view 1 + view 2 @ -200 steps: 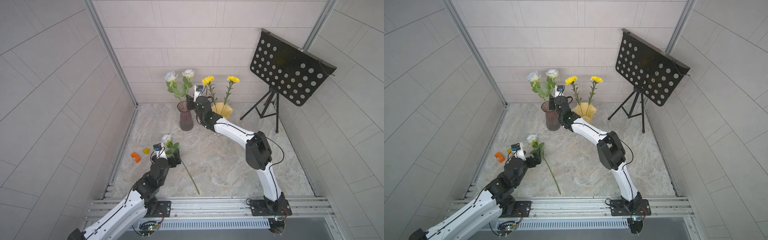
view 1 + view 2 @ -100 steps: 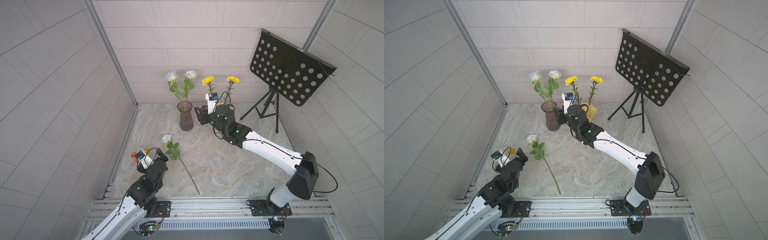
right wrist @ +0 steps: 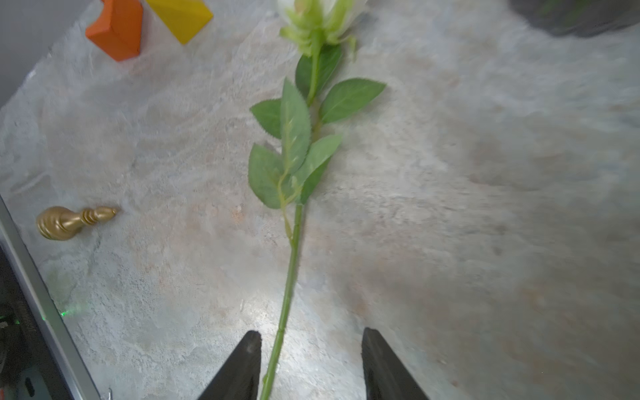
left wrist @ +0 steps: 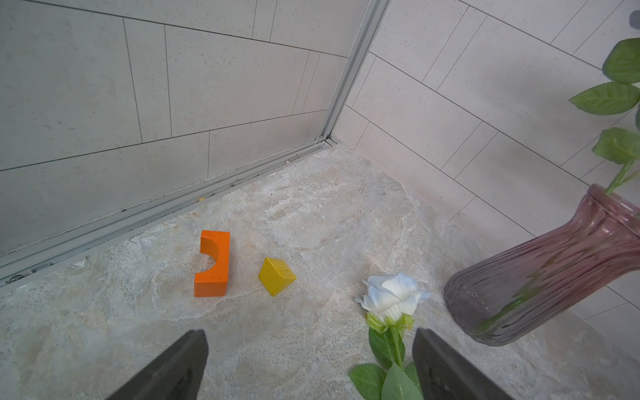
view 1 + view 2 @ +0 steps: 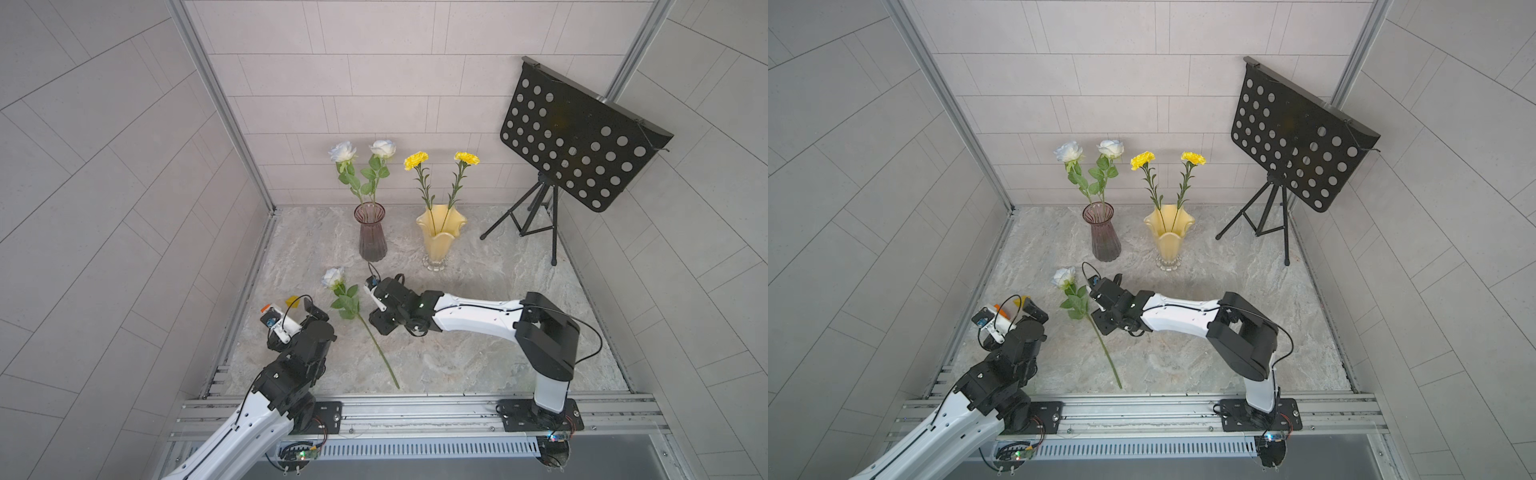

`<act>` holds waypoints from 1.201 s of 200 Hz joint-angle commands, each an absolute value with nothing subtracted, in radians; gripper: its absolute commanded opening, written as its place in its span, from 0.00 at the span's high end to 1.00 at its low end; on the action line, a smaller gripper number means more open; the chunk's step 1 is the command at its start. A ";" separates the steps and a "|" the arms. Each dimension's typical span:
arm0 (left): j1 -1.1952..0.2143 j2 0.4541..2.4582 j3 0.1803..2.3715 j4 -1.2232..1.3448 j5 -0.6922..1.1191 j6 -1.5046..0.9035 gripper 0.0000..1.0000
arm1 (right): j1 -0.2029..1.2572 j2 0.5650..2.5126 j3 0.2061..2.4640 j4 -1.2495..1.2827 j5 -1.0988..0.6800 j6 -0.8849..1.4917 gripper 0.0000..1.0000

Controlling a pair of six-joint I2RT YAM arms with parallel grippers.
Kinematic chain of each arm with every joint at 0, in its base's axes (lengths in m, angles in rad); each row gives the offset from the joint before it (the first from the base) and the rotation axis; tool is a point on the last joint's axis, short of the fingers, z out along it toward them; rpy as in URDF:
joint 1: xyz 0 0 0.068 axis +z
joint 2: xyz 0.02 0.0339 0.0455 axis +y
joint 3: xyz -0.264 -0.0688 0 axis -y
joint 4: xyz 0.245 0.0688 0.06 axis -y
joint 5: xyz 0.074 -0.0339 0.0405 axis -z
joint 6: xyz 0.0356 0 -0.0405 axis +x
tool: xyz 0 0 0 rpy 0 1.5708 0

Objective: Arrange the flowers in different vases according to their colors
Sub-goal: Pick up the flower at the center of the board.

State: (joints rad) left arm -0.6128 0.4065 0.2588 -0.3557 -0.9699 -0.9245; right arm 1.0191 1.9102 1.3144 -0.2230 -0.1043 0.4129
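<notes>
One white rose [image 5: 348, 305] is pictured lying flat on the marble desk [image 5: 478, 361], in front of the purple vase [image 5: 372, 232], where two white roses [image 5: 351, 179] are stood. Two yellow carnations [image 5: 417, 160] are stood in the yellow vase [image 5: 439, 237]. The loose stem is straddled by the right gripper [image 3: 311, 334], jaws parted, seemingly without contact. The left gripper [image 4: 309, 333] is shown released beside the bloom.

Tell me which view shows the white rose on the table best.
A top view: the white rose shows whole, bloom to stem end. The right wrist view gives stem and leaves close, bloom cropped; the left wrist view only bloom and upper leaves.
</notes>
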 commanded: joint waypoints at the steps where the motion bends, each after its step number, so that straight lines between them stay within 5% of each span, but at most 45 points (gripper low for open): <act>1: -0.607 0.402 0.270 -0.361 -0.992 -0.916 0.00 | 1.040 1.969 1.410 -0.298 -0.118 0.387 0.48; 80: -0.607 0.403 0.268 -0.351 -0.986 -0.911 0.00 | 1.045 2.130 1.515 -0.340 -0.052 0.374 0.53; 207: -0.607 0.396 0.264 -0.343 -0.983 -0.902 0.00 | 1.016 2.184 1.549 -0.438 0.049 0.427 1.00; 240: -0.607 0.396 0.260 -0.330 -0.976 -0.886 0.00 | 1.014 2.092 1.503 -0.433 0.070 0.423 1.00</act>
